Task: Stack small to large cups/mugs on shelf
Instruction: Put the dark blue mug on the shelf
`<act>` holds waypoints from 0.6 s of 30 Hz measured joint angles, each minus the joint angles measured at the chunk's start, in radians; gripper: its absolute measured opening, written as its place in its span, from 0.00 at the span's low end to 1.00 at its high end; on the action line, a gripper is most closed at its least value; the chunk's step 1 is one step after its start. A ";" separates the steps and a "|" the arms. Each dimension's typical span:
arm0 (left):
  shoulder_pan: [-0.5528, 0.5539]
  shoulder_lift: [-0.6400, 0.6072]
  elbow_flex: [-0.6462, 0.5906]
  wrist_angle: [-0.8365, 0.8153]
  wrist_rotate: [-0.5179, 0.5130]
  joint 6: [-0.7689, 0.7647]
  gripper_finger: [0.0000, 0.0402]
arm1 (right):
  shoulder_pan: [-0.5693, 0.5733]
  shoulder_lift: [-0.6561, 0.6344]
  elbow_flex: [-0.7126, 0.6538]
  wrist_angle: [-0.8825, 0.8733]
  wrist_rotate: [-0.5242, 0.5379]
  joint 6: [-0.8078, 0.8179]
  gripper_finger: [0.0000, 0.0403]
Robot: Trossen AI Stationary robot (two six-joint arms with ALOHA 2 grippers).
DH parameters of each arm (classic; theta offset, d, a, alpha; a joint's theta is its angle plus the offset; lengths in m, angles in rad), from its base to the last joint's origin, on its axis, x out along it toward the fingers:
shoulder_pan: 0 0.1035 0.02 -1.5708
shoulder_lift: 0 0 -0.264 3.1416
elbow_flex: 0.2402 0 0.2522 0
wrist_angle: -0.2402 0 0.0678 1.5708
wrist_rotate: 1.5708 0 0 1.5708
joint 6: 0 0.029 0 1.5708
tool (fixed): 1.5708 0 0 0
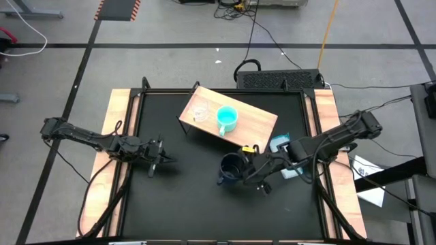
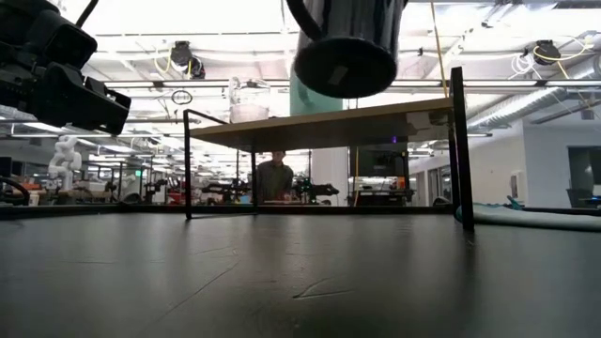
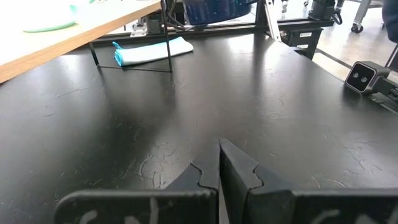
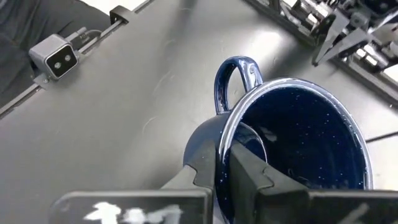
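Note:
The dark blue, almost black mug (image 1: 230,167) hangs in the air in front of the shelf; the low view shows its underside (image 2: 346,58) well above the tabletop. My right gripper (image 1: 245,170) is shut on it. The wooden shelf (image 1: 259,122) stands on dark legs at the table's far middle. On it stand a clear cup (image 1: 199,112) and a turquoise mug (image 1: 227,119). My left gripper (image 1: 162,160) is shut and empty, low over the table's left part (image 3: 219,167). My right gripper holds the dark mug by its rim (image 4: 227,132), a short way round from the handle (image 4: 236,78). One finger is inside the mug and one outside on the wall. The fingers come from the table's right side, slanting down. The mug is lifted clear of the table, its mouth up.
A flat light-blue item (image 1: 282,145) lies on the table to the right of the shelf, under my right arm; it also shows in the left wrist view (image 3: 152,50). Wooden strips (image 1: 116,136) run along the table's left and right sides. A person stands far behind the table (image 2: 274,178).

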State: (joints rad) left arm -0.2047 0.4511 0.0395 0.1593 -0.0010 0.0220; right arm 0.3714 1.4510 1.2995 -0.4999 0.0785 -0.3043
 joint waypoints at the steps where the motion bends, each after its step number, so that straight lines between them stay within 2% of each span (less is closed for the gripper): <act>1: 0.000 0.000 0.000 0.000 0.000 0.000 0.02 | 0.000 -0.003 0.000 -0.009 0.000 0.009 0.03; 18: 0.000 0.000 0.000 0.001 0.000 0.001 0.02 | -0.003 -0.001 0.018 -0.064 0.000 0.049 0.03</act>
State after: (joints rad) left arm -0.2045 0.4511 0.0395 0.1608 -0.0010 0.0235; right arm 0.3683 1.4503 1.3174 -0.5643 0.0789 -0.2551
